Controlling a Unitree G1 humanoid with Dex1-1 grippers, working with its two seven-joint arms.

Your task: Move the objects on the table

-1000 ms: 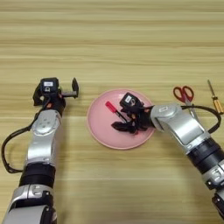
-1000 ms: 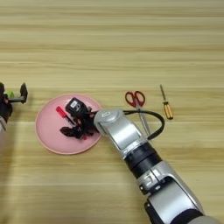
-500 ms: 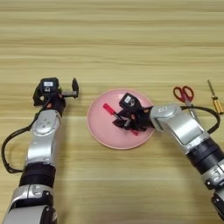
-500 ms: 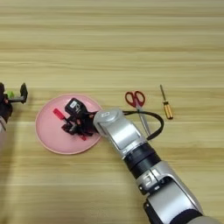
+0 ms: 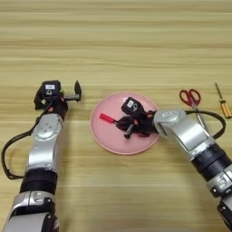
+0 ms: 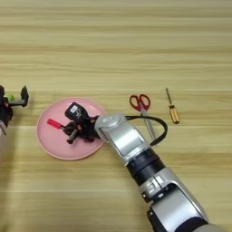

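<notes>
**Right claw over the pink plate, red marker in its grip**

On the left, the left claw (image 5: 76, 92) is parked on the wooden surface (image 5: 113, 41), just beside the pink plate's left edge and not touching it; its two black fingers stand apart with something green partly showing between them.

In the middle lies the round pink plate (image 5: 106, 138). The slim red marker (image 5: 107, 118) sits over the plate's left half, its red end pointing up-left and its other end running into the right claw (image 5: 127, 128). That claw reaches in from the right, low over the plate's centre, its black fingers closed around the marker. Whether the thin black two-pronged piece is there among the dark fingers cannot be told.

Right of the plate, red-handled scissors (image 5: 191, 98) lie on the surface, and further right a small screwdriver (image 5: 222, 102) with an orange handle, well apart from the plate.
</notes>
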